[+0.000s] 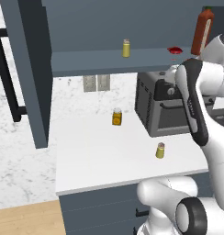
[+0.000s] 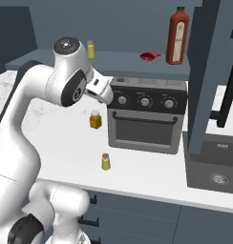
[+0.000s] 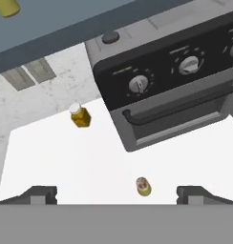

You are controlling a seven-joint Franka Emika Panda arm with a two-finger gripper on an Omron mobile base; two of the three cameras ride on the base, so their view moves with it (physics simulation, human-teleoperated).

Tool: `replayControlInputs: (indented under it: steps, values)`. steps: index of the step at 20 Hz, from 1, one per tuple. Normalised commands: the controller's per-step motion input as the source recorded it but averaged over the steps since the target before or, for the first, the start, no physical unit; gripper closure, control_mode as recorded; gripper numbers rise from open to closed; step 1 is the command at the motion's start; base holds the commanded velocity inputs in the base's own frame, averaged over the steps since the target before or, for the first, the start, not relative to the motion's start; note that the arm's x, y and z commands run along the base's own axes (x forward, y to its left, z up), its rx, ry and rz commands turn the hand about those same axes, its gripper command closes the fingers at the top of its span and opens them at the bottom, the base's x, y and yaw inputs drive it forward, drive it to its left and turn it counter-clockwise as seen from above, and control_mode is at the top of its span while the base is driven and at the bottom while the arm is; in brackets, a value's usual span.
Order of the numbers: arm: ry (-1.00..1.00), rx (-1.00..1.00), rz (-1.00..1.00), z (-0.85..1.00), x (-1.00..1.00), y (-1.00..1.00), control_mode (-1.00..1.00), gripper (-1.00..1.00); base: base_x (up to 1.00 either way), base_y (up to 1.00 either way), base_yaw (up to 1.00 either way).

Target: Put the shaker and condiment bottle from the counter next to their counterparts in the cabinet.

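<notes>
The shaker point(image 1: 160, 150) stood upright on the white counter point(image 1: 100, 160), near its front edge and just in front of the toaster oven point(image 1: 162, 108), apart from it. From the right base camera it showed as a small yellow cylinder point(image 2: 105, 162) with a grey cap, alone on the bare worktop. Farther back, a squat orange-yellow jar point(image 1: 116, 116) stood to the left of the oven, well apart from the shaker.

The condiment bottle point(image 1: 174, 50) was the orange-yellow jar on the counter; on the shelf board of the cabinet point(image 1: 109, 62) lay a small red shape just left of the tall red sauce bottle point(image 1: 202, 32), which stood upright near the shelf's right end. From the right base camera the small red shape point(image 2: 148, 56) lay just beside the sauce bottle point(image 2: 177, 35), though whether they touched could not be told. A second yellow shaker with a pale cap point(image 1: 126, 48) stood upright on the same shelf, well to the left of the two red things. The cabinet's door panel point(image 1: 33, 73) stood open at the left.

The gripper point(image 3: 116, 194) hung above the counter in front of the oven, looking down at it. Its two dark fingertips point(image 3: 41, 194) were spread wide with nothing between them, and the shaker point(image 3: 143, 186) on the counter showed in the gap, nearer the right tip. The oven's knobs point(image 3: 138, 84) and door handle lay beyond, with the orange-yellow jar point(image 3: 80, 116) to their left.
</notes>
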Motion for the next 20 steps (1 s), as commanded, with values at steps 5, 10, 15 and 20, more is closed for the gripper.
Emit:
replayControlInputs:
  steps: [5, 10, 15, 20]
  values:
    - [0.00, -0.09, 0.00, -0.26, -0.06, 0.35, -1.00, -1.00, 0.00, 0.00, 0.00]
    - [0.00, -0.05, 0.00, -0.26, 0.00, 0.21, -1.00, -1.00, 0.00, 0.00, 0.00]
    - [0.00, -0.05, 0.00, -0.44, -0.02, 0.01, -1.00, -1.00, 0.00, 0.00, 0.00]
    - [0.00, -0.13, 0.00, -0.53, -0.21, 0.21, -1.00, -1.00, 0.00, 0.00, 0.00]
